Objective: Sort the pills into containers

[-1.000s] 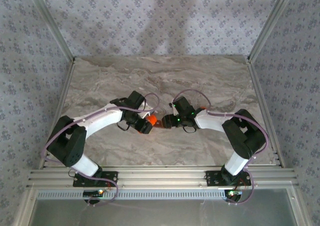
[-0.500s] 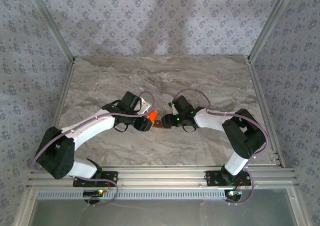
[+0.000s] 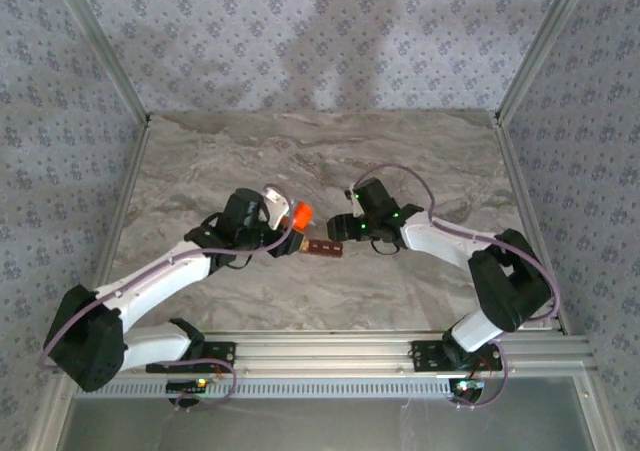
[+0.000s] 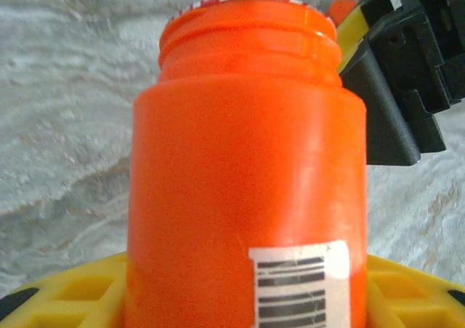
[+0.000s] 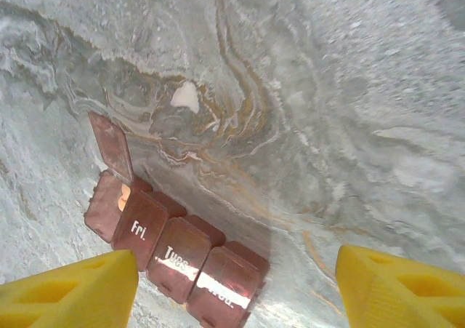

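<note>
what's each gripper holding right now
Left gripper: closed on the orange bottle.
Right gripper: open, holding nothing, above the containers.

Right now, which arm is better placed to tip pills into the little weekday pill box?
Left, probably. The left gripper holds the orange pill bottle close beside the pill organizer, whose end lid stands open. The right gripper hangs open and empty over the organizer.
</note>
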`<state>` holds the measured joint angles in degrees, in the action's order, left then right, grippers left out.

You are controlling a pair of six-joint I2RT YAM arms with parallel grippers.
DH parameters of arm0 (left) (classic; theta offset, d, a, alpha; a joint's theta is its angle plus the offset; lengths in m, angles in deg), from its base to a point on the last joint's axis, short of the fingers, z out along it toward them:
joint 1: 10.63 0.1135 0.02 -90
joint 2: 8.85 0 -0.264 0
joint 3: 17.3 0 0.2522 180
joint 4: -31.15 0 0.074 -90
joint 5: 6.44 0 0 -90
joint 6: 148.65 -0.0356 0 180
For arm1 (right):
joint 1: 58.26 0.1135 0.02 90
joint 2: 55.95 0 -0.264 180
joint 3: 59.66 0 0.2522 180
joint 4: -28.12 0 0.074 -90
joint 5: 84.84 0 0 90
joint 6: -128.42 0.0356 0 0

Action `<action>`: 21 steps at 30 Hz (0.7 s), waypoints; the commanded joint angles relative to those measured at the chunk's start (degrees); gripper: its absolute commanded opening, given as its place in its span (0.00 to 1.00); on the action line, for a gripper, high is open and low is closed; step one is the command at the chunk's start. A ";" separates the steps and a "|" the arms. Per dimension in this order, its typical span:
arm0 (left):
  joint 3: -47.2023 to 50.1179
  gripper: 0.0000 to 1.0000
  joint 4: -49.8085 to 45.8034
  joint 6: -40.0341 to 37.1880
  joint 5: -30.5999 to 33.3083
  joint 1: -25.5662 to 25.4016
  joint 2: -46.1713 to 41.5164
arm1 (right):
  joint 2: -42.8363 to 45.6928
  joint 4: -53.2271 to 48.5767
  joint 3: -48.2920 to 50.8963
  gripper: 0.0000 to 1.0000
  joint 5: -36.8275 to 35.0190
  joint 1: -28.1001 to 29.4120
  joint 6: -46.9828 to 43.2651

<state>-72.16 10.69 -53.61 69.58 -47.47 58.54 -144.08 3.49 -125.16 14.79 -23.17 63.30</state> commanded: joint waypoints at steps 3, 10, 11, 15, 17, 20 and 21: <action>0.27 0.00 11.37 -1.76 1.76 0.27 -2.58 | 3.76 -6.07 -2.49 0.75 0.07 -4.90 0.68; -0.15 0.00 23.58 -4.57 3.06 0.20 -1.60 | 4.42 -11.57 -6.78 0.76 -1.31 -12.09 -0.94; -0.65 0.00 24.88 -4.98 3.11 0.19 -1.25 | 4.32 -12.28 -7.25 0.76 -1.77 -13.17 -1.10; -4.76 0.00 26.80 -7.70 1.87 0.20 0.99 | 3.58 -15.59 -8.74 0.77 -4.29 -17.43 -0.92; -6.51 0.00 28.19 -8.75 0.77 0.25 2.29 | 2.97 -17.15 -9.22 0.78 -5.39 -19.17 -0.82; -8.19 0.00 32.38 -10.30 -2.01 0.19 4.18 | 1.82 -19.43 -9.98 0.80 -6.89 -21.08 -1.17; -9.10 0.00 33.16 -10.23 -2.11 0.19 4.90 | 1.35 -20.24 -10.28 0.80 -7.70 -21.40 -1.38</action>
<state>-77.65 36.11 -61.26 70.67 -47.39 62.17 -141.29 -11.26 -133.21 10.37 -43.47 62.93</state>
